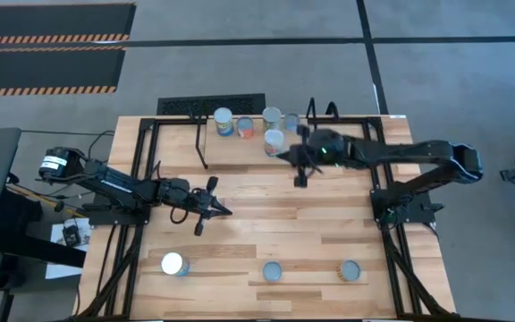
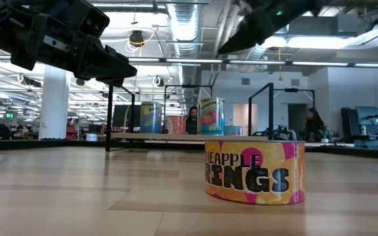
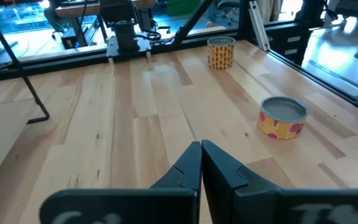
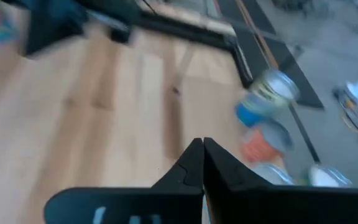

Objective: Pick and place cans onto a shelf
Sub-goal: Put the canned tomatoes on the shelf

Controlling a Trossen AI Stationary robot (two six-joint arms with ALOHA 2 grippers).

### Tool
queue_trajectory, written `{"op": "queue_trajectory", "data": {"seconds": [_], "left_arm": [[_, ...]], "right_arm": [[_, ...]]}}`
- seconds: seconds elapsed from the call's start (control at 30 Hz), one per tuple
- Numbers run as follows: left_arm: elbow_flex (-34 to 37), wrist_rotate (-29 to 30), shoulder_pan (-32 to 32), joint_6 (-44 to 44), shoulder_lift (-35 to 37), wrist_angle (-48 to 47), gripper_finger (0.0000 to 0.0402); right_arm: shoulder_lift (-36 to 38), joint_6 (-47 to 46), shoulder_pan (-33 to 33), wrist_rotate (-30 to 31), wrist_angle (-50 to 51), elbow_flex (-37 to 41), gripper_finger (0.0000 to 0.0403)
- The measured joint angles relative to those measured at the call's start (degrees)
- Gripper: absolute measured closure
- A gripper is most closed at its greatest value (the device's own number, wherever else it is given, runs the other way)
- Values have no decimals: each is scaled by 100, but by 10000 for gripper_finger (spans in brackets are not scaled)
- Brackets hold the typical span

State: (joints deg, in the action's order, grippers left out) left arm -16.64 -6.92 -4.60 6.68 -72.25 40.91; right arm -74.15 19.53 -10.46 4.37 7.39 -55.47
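Tinned-steel cans (image 1: 272, 270) are looking rigid and slick-sided, best pinched across the label wall, while both the left gripper (image 1: 211, 205) and right gripper (image 1: 299, 167) are hovering empty, fingers pressed together.

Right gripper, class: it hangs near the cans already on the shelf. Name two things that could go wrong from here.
1. The right gripper, shut and empty, sits beside the nearest shelved can; a careless swing could topple it into the cluster.
2. Three cans wait at the table's near edge; a loose grip on the short pineapple can might drop it.
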Motion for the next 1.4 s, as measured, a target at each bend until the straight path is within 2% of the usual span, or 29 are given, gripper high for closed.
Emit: {"op": "queue_trajectory", "data": {"seconds": [0.13, 0.3, 0.47, 0.63, 0.83, 0.97, 1.23, 1.4], "left_arm": [[0, 3, 2, 4, 0, -20, 400], [2, 2, 2, 4, 0, -119, 400], [2, 14, 2, -14, 0, -111, 400], [-77, 36, 2, -102, -2, -167, 400], [-384, 182, 2, -203, -2, -447, 400], [-705, 286, -111, -240, -2, -1114, 400], [-1615, 1148, -983, -390, -2, -2810, 400], [-2340, 1750, -1500, -971, -2, -4323, 400]], "right_arm": [[454, -239, 442, -34, -812, 682, 397], [805, -552, 1109, -79, -1780, 1434, 391], [916, -798, 1564, -158, -3292, 2463, 398], [909, -1357, 1593, -166, -4778, 3427, 393], [907, -2003, 1455, -154, -5118, 3971, 395], [905, -1959, 1483, -149, -5353, 4304, 396], [904, -2165, 1669, -112, -6913, 5160, 397], [903, -2171, 1845, 403, -7116, 5400, 396]]}}
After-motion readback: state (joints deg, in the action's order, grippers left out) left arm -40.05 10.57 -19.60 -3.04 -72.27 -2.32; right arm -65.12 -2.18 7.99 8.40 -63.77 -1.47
